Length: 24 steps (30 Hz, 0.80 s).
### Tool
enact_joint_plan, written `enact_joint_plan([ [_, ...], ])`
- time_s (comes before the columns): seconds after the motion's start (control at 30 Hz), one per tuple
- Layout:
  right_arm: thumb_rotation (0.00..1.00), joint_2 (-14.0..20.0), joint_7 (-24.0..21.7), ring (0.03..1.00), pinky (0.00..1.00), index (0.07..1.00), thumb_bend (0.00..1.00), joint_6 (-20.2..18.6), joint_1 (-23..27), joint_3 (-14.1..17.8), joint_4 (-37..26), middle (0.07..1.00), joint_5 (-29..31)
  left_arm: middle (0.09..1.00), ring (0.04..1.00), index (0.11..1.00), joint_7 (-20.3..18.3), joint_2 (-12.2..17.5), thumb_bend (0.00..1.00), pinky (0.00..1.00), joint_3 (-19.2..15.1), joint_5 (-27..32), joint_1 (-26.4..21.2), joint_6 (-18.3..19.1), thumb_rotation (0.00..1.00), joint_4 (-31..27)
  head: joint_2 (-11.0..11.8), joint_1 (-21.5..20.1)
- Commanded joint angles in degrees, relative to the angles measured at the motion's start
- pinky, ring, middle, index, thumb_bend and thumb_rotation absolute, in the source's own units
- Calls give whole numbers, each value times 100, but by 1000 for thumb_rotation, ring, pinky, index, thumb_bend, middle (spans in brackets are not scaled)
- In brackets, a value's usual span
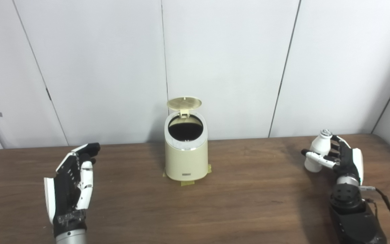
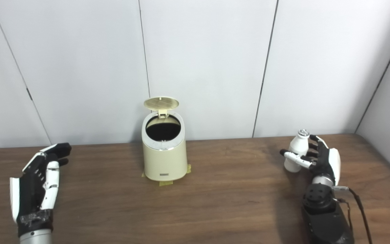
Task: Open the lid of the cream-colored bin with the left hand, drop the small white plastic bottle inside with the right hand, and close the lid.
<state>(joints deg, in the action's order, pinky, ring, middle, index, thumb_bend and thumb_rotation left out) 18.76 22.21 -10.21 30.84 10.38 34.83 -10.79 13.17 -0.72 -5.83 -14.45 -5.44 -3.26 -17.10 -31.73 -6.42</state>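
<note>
One bin (image 1: 186, 156), lid (image 1: 184, 102) up; my right hand (image 1: 342, 157) around one bottle (image 1: 318, 152), my left hand (image 1: 73, 179) spread empty.

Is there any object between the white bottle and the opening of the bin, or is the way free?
Nothing visible blocks it. The lid stands open, and only bare table lies between the bin and the bottle at the right robot hand.
</note>
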Motion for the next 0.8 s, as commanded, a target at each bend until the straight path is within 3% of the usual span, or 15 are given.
enact_joint_plan([
  [0.0,224,103,55,735,616,824,876,217,320,-20,-42,784,-28,698,726,677,32,-19,178,701,10,-46,-190,-118,684,-196,-2,-1],
  [0.23,142,108,30,685,576,774,844,166,287,-64,-98,737,-23,699,728,682,22,-13,175,708,3,-10,-193,-145,690,-193,-17,-4],
  [0.33,59,145,53,620,515,671,826,262,242,-154,-98,667,-119,699,726,681,23,-12,172,706,4,-19,-196,-139,680,-193,-16,0],
  [0.4,111,187,83,608,518,525,584,428,227,-230,-16,627,-172,700,726,682,23,-16,174,706,4,-12,-199,-139,674,-196,-15,3],
  [0.43,115,204,97,602,518,506,551,547,224,-256,41,618,-170,698,723,681,24,-18,173,703,5,-11,-200,-142,671,-197,-14,4],
  [0.47,59,213,121,580,499,483,536,684,225,-263,107,580,-153,696,720,679,24,-23,172,698,4,-5,-199,-136,667,-201,-14,4],
  [0.6,2,230,98,441,409,495,518,1034,210,-275,217,505,-129,697,727,677,31,-30,181,705,4,-42,-199,-121,664,-212,-14,4],
  [0.77,0,273,103,437,418,486,518,1288,313,-264,566,505,-108,696,726,677,21,-22,183,705,2,-5,-204,-156,667,-198,-14,4],
])
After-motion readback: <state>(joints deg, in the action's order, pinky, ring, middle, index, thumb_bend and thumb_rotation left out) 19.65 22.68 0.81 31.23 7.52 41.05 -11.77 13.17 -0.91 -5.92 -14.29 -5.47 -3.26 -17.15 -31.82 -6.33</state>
